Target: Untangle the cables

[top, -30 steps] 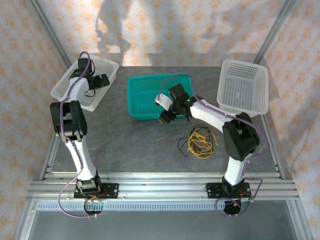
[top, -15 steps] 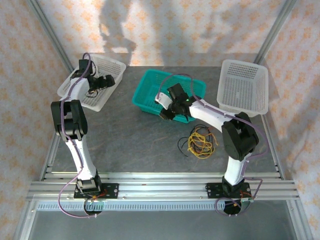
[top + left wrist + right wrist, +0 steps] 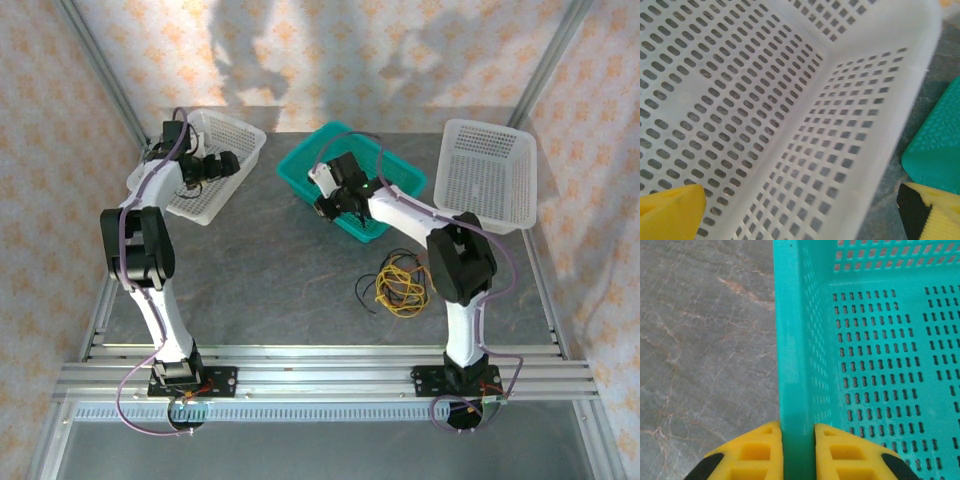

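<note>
Currently right tool (image 3: 798, 434) pinches teal basket (image 3: 875, 350) rim; cables (image 3: 401, 284) still tangled.

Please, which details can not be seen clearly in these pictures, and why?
- The cables: top external view, too small to count or follow their crossings.
- The left gripper: left wrist view, lower edge cuts off the jaws; contact with the left white basket unclear.
- The green basket: top external view, the right arm covers part of its floor.
</note>
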You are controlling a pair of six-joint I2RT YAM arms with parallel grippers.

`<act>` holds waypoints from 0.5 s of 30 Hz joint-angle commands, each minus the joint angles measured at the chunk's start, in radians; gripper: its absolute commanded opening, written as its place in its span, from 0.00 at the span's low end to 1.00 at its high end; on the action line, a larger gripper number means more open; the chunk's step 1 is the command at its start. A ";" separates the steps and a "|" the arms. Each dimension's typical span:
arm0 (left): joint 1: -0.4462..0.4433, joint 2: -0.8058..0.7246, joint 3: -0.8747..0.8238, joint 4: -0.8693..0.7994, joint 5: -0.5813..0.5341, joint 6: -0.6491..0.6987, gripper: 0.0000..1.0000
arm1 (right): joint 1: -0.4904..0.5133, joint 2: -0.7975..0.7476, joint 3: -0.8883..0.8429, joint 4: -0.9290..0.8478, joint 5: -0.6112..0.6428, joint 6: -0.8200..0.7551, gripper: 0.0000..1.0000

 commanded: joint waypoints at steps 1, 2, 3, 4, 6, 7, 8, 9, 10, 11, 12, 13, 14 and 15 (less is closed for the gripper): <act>-0.011 -0.060 -0.046 0.022 0.057 0.002 1.00 | -0.010 0.048 0.069 0.005 0.000 0.146 0.15; -0.020 -0.066 -0.060 0.020 0.062 0.005 0.99 | -0.010 0.063 0.089 0.007 -0.007 0.178 0.17; -0.030 -0.068 -0.076 0.020 0.060 0.009 0.99 | -0.011 0.078 0.111 0.011 -0.006 0.215 0.18; -0.040 -0.068 -0.089 0.019 0.057 0.009 0.99 | -0.011 0.094 0.134 0.009 0.001 0.246 0.18; -0.059 -0.105 -0.120 0.023 0.048 0.007 0.99 | -0.017 0.144 0.206 -0.006 0.009 0.322 0.18; -0.065 -0.112 -0.132 0.025 0.044 0.002 0.99 | -0.021 0.169 0.246 -0.021 0.014 0.357 0.17; -0.069 -0.118 -0.146 0.029 0.038 -0.002 0.99 | -0.025 0.201 0.293 -0.036 0.023 0.398 0.16; -0.074 -0.123 -0.158 0.032 0.033 -0.008 0.99 | -0.026 0.232 0.338 -0.048 0.033 0.438 0.15; -0.077 -0.128 -0.164 0.030 0.027 -0.009 1.00 | -0.028 0.258 0.376 -0.055 0.041 0.468 0.15; -0.081 -0.131 -0.169 0.029 0.024 -0.011 0.99 | -0.028 0.290 0.422 -0.064 0.049 0.497 0.15; -0.085 -0.134 -0.172 0.027 0.023 -0.014 0.99 | -0.030 0.317 0.462 -0.072 0.052 0.518 0.15; -0.089 -0.137 -0.175 0.029 0.024 -0.017 0.99 | -0.031 0.348 0.509 -0.083 0.060 0.544 0.16; -0.096 -0.139 -0.176 0.031 0.030 -0.022 0.99 | -0.033 0.377 0.558 -0.095 0.061 0.570 0.18; -0.106 -0.139 -0.175 0.031 0.035 -0.023 0.99 | -0.036 0.403 0.602 -0.100 0.055 0.589 0.20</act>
